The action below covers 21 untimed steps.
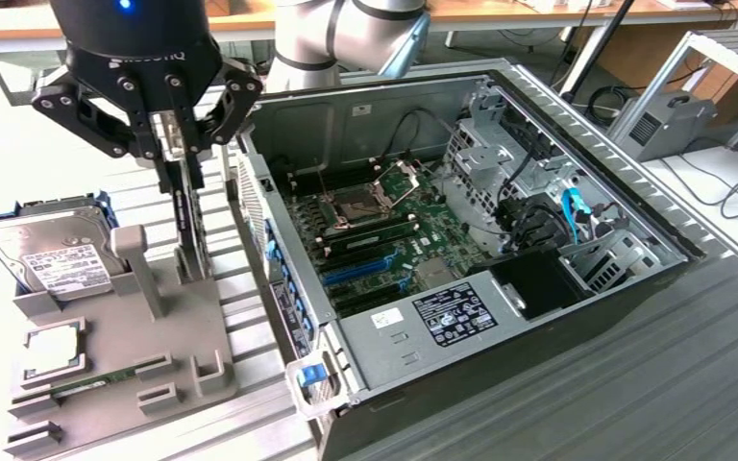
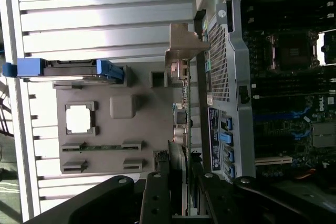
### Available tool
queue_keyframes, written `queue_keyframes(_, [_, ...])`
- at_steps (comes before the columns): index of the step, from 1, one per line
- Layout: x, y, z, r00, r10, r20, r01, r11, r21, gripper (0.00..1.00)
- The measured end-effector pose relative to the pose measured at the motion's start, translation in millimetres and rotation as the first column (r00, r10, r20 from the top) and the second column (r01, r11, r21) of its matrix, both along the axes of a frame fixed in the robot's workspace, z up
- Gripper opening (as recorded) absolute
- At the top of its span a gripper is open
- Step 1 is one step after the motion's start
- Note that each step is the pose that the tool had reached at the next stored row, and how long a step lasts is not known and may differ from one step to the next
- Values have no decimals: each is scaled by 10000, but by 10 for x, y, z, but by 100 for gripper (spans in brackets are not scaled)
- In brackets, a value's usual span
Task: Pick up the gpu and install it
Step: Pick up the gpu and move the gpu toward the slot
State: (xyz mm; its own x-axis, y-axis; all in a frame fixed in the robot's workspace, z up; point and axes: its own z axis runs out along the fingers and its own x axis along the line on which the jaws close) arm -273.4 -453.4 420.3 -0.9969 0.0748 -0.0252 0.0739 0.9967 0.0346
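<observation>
My claw (image 1: 174,156) pinches the top edge of the gpu (image 1: 193,240). The gpu hangs upright on edge over the grey tray (image 1: 112,322), just beside the open case (image 1: 395,351).

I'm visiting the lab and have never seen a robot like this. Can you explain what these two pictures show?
The machine is a robot arm ending in a gripper, a mechanical hand with fingers. One picture comes from a camera standing off the arm and looking down on the bench. The other comes from a camera on the arm's wrist, looking along the fingers.

On the bench sits an open computer case with its motherboard exposed. Beside it, on the exterior view's left, a grey holder tray carries parts: a hard drive in a blue frame, a square processor chip and a green memory stick.

The gripper is closed on the top edge of the gpu, a thin dark card standing on edge at the tray. It is not yet in the computer.
</observation>
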Motion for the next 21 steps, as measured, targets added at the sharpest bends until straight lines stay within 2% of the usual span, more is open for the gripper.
queue_keyframes(21, [339,0,0,10000,0,0,0,10000,-5,26])
